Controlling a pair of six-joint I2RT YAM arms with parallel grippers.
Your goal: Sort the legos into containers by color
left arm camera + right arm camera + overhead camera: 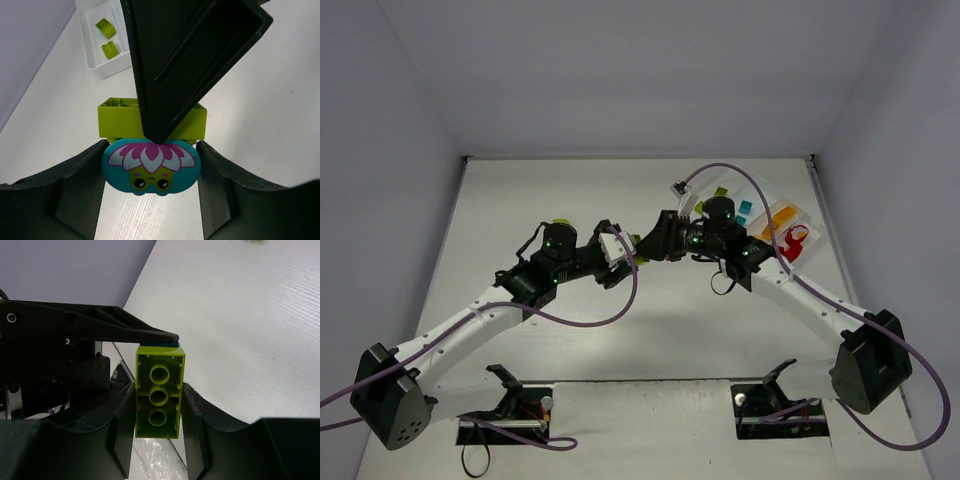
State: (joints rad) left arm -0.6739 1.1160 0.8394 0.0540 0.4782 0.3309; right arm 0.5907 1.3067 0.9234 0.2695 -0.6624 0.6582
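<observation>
Both grippers meet above the table's middle on one joined pair of legos. My left gripper (620, 250) (150, 167) is shut on a teal rounded brick (150, 170) printed with a flower face. My right gripper (655, 243) (159, 405) is shut on the lime green brick (159, 395) (117, 120) attached to it. A thin teal edge (165, 344) shows behind the lime brick in the right wrist view. The white tray (765, 203) lies at the far right and holds lime, teal, orange and red bricks. Its end compartment (97, 62) holds two lime bricks (105, 27).
The right gripper's black finger (190, 60) fills the upper part of the left wrist view. The left gripper's body (60, 340) fills the left part of the right wrist view. Purple cables (620, 310) hang from both arms. The grey walls close in the table.
</observation>
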